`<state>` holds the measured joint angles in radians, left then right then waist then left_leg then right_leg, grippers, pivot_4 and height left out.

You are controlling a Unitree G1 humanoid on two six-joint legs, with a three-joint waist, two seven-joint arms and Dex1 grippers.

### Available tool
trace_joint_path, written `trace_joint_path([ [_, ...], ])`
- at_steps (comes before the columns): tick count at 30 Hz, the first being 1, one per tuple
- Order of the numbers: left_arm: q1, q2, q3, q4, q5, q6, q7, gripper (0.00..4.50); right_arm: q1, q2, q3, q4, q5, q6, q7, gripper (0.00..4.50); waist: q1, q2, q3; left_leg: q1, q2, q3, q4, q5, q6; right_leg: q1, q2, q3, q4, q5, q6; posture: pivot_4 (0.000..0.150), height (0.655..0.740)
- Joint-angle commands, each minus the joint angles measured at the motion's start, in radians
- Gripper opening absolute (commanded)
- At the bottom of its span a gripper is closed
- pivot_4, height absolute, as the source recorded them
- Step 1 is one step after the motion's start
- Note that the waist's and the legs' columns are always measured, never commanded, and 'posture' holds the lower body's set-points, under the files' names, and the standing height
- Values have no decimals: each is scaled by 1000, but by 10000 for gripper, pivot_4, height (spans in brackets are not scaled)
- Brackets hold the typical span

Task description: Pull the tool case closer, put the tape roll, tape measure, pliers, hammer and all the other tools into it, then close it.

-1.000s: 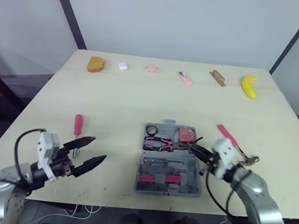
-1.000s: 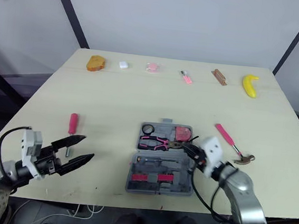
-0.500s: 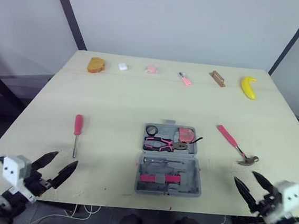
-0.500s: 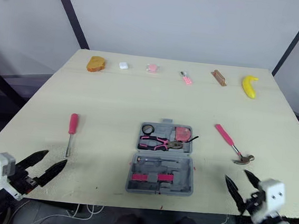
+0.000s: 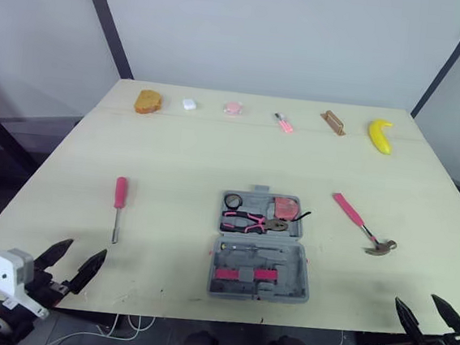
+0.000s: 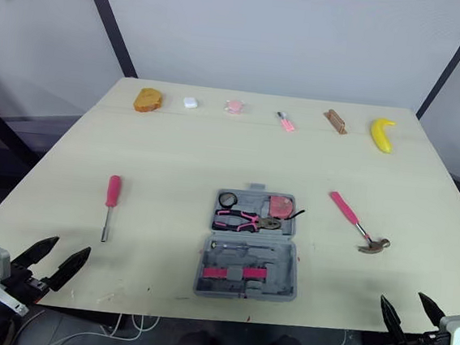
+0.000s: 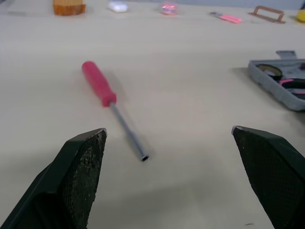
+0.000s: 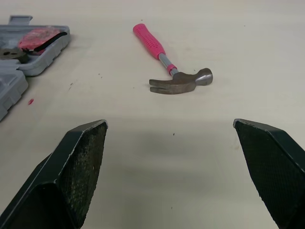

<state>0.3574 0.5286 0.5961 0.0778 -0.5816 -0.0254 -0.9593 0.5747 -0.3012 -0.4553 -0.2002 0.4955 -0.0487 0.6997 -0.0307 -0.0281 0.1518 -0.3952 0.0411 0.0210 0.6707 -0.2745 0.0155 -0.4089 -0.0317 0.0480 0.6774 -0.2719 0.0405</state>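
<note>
both of your tools are spread wide and hold nothing: the left tool [image 5: 88, 247] hangs off the near edge of the worktop [image 5: 199, 153] facing the screwdriver [image 5: 119, 202], and the right tool [image 5: 415, 299] hangs off the near edge facing the hammer [image 5: 362, 224].

the tool case [image 5: 261, 245] lies open near the middle of the near edge. its two halves run away from you, with the hinge line across. the tape roll [image 5: 233, 199], pliers [image 5: 250, 220] and tape measure [image 5: 286, 207] sit in the far half.

the hammer lies well to the right of the case. its long axis is diagonal: the pink handle points away from you and in toward the case, the steel head toward you and outward, the claw turned to the case side. the screwdriver lies well to the left, its axis running almost straight away from you, red handle far, shaft tip toward you.

what to watch:
- take the hammer by the far end of its handle and the heavy head will likely swing down and twist out of your fingers. grip close to the head.
- the screwdriver's round handle may roll if one finger touches first.
- the light case may slide when you press a tool in.
- the tape measure's black strap [image 5: 301, 218] loops over the case rim and could jam the lid.
- the banana [image 5: 379, 134] at the far edge is no tool. leave it.
</note>
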Motion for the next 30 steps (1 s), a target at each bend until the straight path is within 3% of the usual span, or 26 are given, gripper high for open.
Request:
trace_joint_path([
  [1, -20, 82, -12, -43, 0, -13, -86, 45000, -14, -44, 20, -86, 27, 53, 5, 44611, 0, 0, 0, 0, 0, 0, 0, 0, 0, 0, 0, 0, 0, 0, 0, 1500, 7400],
  [5, -58, 152, -52, -50, 10, -23, -173, 45000, -66, -100, 44, -131, 41, 123, -1, 44611, 1, 1, 0, 0, 0, 1, 0, 0, 0, 0, 0, 0, 0, 0, 0, 1500, 7400],
  [14, -169, 174, -185, -151, -8, 5, -256, 45000, -274, -265, 108, -58, 0, 267, 21, 44611, 5, 3, 0, 0, -2, 1, 1, 0, 0, 0, 1, 1, 0, 2, 4, 1500, 7400],
  [20, -230, 188, -312, -272, -3, 42, -288, 45000, -448, -352, 180, 101, -56, 339, 56, 44611, 15, 4, 0, 0, -3, 1, 1, 0, 0, 0, 2, 2, 0, 3, 4, 1500, 7400],
  [30, -307, 222, -375, -373, -86, 195, -312, 45000, -785, -423, 290, 464, -175, 398, 93, 44611, 12, 5, 1, -1, -2, 0, 1, 0, 0, 0, 3, 2, 1, 3, 4, 1500, 7400],
])
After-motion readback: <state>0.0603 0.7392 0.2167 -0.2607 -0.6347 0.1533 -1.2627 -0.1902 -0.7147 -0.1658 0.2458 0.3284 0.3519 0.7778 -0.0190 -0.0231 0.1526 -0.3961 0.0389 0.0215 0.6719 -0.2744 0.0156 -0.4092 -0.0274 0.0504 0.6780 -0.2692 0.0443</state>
